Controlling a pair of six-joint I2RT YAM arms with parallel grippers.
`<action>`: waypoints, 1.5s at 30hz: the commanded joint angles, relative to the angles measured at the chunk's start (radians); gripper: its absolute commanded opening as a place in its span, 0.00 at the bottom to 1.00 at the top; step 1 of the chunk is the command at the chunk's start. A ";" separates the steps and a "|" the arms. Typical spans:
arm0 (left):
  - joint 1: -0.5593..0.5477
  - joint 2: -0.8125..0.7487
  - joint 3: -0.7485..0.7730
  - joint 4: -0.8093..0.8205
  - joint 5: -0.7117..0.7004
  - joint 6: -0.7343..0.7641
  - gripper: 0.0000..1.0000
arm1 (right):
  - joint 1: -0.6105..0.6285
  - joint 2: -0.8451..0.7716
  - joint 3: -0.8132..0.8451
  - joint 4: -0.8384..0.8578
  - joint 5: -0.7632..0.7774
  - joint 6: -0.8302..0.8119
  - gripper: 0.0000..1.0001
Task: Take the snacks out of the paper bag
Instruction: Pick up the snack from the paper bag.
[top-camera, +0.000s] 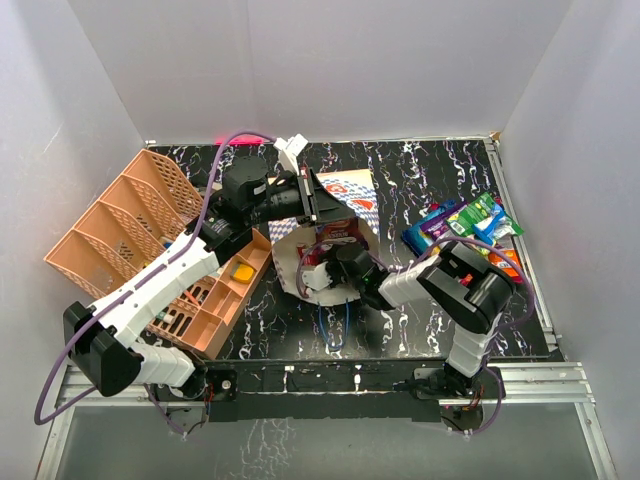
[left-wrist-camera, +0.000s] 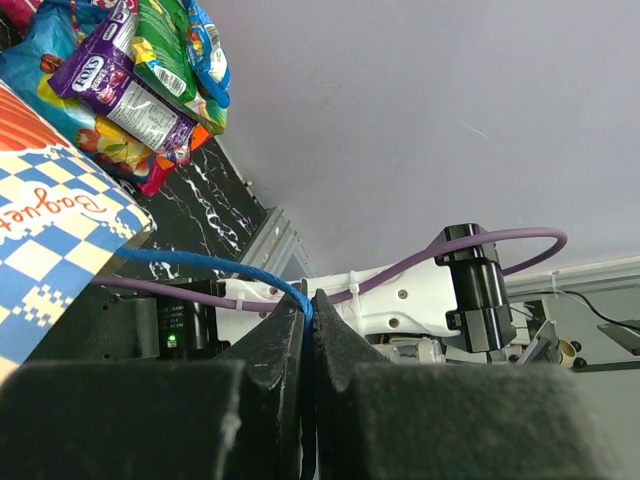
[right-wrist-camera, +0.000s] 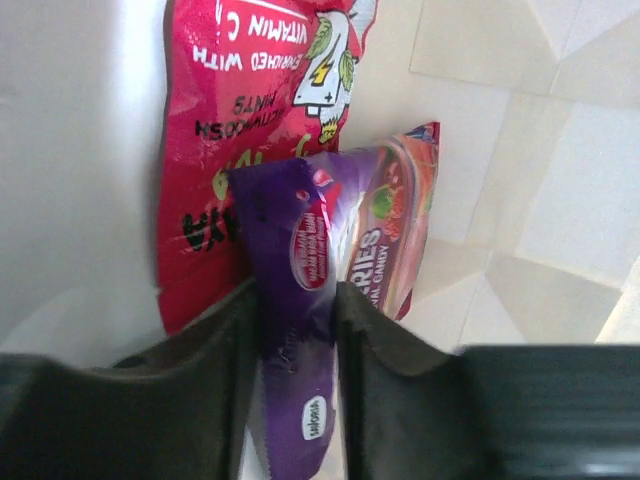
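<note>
Your paper bag (top-camera: 348, 192) lies on its side mid-worktop (top-camera: 430, 170). Its long axis runs far to near: the chequered base band points at the back wall and the pale open mouth faces the arms. The left jaws are shut tight on a blue cord handle (left-wrist-camera: 200, 265) of the bag, and the cord runs out from between the closed tips toward the chequered paper. Your right jaws are inside the bag's mouth, closing on a purple packet (right-wrist-camera: 298, 300) – one finger (right-wrist-camera: 200, 370) on each flat side, the foil creased between them. In the right wrist view that packet lies lengthwise along the jaws. Its near end hangs down through the gap and its far end points deeper into the bag. Behind it and touching it is a magenta packet (right-wrist-camera: 235, 120), also lengthwise, leaning on the bag's cream wall with its print upside down to that camera. Other snacks (top-camera: 465, 225) – blue, green, purple, orange – lie heaped on the worktop at the right, well apart from the bag. A peach basket (top-camera: 120, 225) stands at the left.
</note>
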 joint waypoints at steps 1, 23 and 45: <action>0.008 -0.057 0.027 0.009 0.006 0.014 0.00 | -0.010 -0.006 0.055 0.098 0.018 0.059 0.23; 0.051 -0.001 0.002 0.014 -0.064 0.012 0.00 | 0.002 -0.753 -0.024 -0.588 -0.450 0.441 0.08; 0.076 0.007 -0.010 -0.021 -0.144 -0.011 0.00 | 0.002 -1.352 0.225 -1.530 -0.296 0.357 0.08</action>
